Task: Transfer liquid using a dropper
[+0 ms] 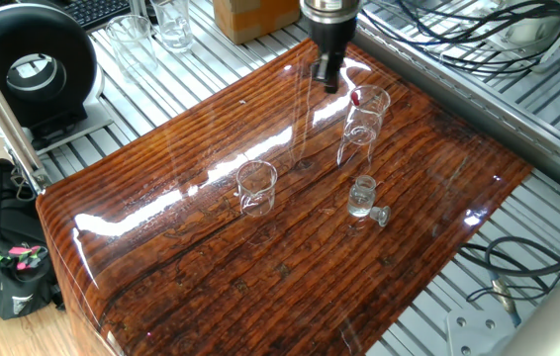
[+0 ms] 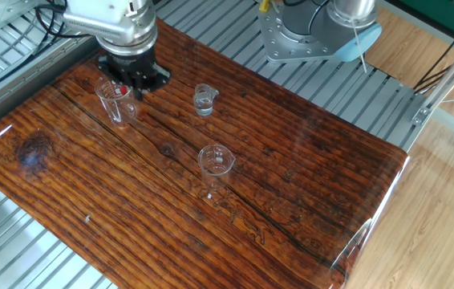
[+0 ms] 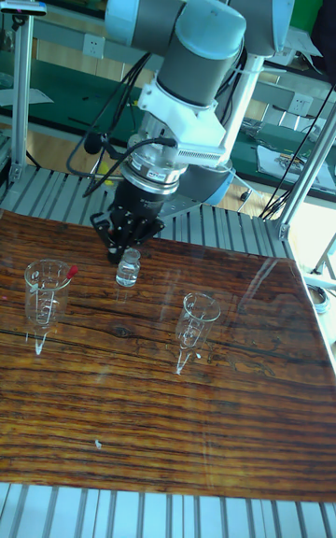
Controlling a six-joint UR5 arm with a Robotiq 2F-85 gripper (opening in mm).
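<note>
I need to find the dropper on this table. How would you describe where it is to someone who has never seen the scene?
Start at the glossy wooden table and find the robot's gripper near its far edge. Just beside it stands a clear glass beaker; the dropper leans inside it. Its small red bulb at the rim sets it apart: the other beaker and the small bottle show no red.
</note>
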